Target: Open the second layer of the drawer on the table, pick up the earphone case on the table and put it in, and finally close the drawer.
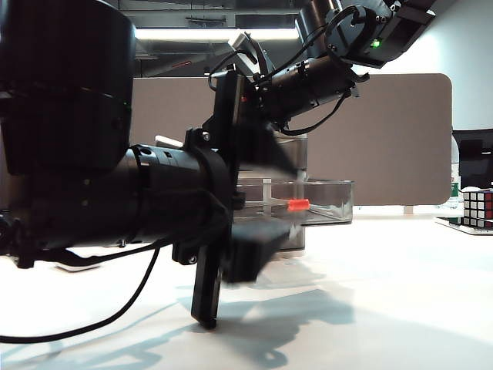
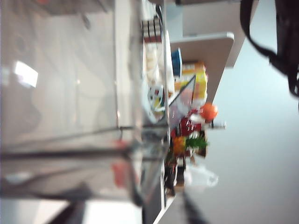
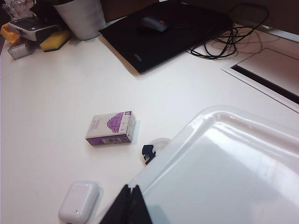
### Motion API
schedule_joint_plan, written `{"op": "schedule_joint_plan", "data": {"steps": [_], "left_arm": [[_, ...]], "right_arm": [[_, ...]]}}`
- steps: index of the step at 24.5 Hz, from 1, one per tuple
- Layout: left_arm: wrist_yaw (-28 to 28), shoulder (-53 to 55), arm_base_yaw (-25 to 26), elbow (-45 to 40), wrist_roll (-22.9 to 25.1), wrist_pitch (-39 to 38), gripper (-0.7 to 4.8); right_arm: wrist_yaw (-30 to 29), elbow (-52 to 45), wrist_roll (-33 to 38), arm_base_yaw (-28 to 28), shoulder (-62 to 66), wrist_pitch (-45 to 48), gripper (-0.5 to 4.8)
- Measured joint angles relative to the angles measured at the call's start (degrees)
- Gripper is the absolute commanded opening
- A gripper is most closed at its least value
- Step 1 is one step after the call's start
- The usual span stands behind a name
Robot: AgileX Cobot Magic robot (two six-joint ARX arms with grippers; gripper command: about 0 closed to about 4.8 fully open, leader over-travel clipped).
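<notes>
The drawer stands mid-table behind my left arm, and its second layer is pulled out toward the right, showing its red-orange handle. My left gripper is just in front of that handle, its blurred jaws standing apart above and below it. The left wrist view shows the smoky tray close up, with the handle as a blur. My right gripper is shut and empty over the drawer's white top. The earphone case lies on the table beside it.
A white-and-purple box and a small black clip lie near the case. A black mat with a mouse, cables and a white cup sit further off. A Rubik's cube stands far right.
</notes>
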Motion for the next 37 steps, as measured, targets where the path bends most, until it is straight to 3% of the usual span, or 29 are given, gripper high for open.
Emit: {"op": "schedule_joint_plan", "data": {"steps": [2, 4, 9, 12, 13, 15, 17, 18, 23, 26, 29, 32, 35, 37], "left_arm": [[2.12, 0.0, 0.02, 0.0, 1.57, 0.0, 2.33], [4.26, -0.02, 0.11, -0.07, 2.62, 0.02, 2.83], [8.68, -5.01, -0.09, -5.46, 5.38, -0.02, 2.77], [0.87, -16.55, 0.07, -15.06, 9.42, -0.07, 2.54], [-1.44, -18.75, 0.11, -16.74, 10.4, -0.07, 2.1], [-6.78, -25.05, 1.44, -22.36, 15.69, -0.07, 2.06], [-7.06, -26.43, 3.17, -22.77, 20.24, -0.09, 2.06], [-5.6, -27.17, 5.03, -22.4, 26.08, -0.09, 2.06], [-3.82, -27.32, 11.52, -21.31, 37.13, -0.07, 2.15], [-0.81, -27.32, 18.58, -20.72, 43.43, -0.07, 2.17], [5.73, -27.34, 26.43, -19.63, 45.31, -0.07, 2.21], [9.86, -27.34, 31.63, -18.01, 47.8, -0.09, 2.75], [13.94, -27.34, 37.75, -17.0, 50.38, -0.11, 2.81], [17.49, -27.34, 41.53, -17.05, 53.7, -1.36, 3.33]], "right_arm": [[0.0, 0.0, 0.0, 0.0, 0.0, 0.0, -0.04], [0.0, 0.0, 0.0, 0.0, 0.0, 0.0, -0.04], [-0.02, 0.02, 0.0, 0.02, 0.0, -0.02, -0.04], [-0.02, 0.02, 0.0, 0.0, 0.0, -0.2, -0.04], [0.0, 0.02, 0.0, -0.02, -0.02, -0.22, -0.04], [-0.09, 0.02, 0.0, -0.02, -0.02, -0.22, -0.04], [0.04, 0.02, -0.02, -0.02, -0.02, -0.42, -0.04], [-0.04, 0.07, -0.02, -0.02, -0.04, -0.44, -0.03], [-1.92, 0.09, -0.04, 0.17, -0.07, -0.7, -0.04], [-2.36, 0.09, -0.04, 0.13, -0.24, -1.14, -0.03], [-3.08, 0.04, -0.04, 0.09, -0.35, -1.44, -0.03], [-3.3, 0.0, -0.04, 0.11, -0.77, -2.56, -0.04], [-3.28, -0.11, -0.04, 0.11, -1.2, -3.37, -0.03], [-3.28, -0.13, -0.07, 0.11, -1.4, -4.04, -0.03]]}}
